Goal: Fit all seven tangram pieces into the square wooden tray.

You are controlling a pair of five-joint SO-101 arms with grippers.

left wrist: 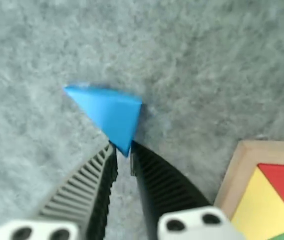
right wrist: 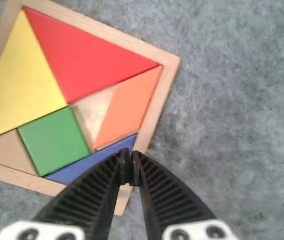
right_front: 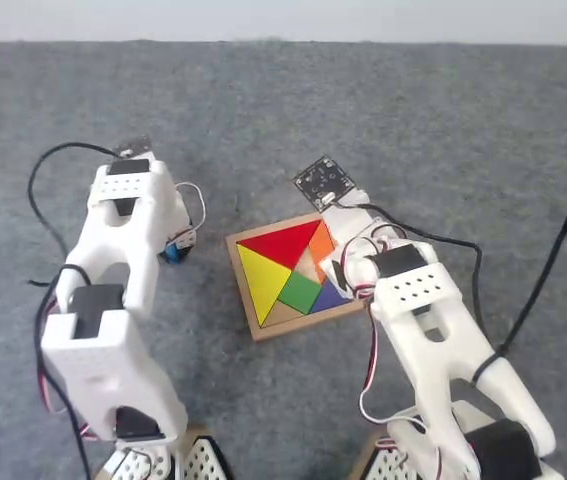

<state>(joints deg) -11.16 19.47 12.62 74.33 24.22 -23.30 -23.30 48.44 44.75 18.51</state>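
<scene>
The square wooden tray point(right_front: 298, 322) lies between the arms. It holds a red triangle point(right wrist: 86, 52), a yellow triangle point(right wrist: 21, 85), a green square point(right wrist: 54, 140), an orange piece point(right wrist: 126, 110) and a dark blue piece point(right wrist: 81, 167). Bare wood shows in a small triangular gap point(right wrist: 91, 112) in the middle, and a tan piece sits at a corner. A blue triangle point(left wrist: 109, 112) lies on the carpet left of the tray, and my left gripper point(left wrist: 122, 148) is shut on its nearest corner. My right gripper point(right wrist: 130, 161) is shut and empty over the tray rim point(right wrist: 157, 107) beside the dark blue piece.
Grey carpet covers the whole surface. A small black circuit board point(right_front: 324, 180) with cables is mounted on the right arm. The right arm's cables point(right_front: 443, 240) trail to the right, and both arm bases stand at the near edge.
</scene>
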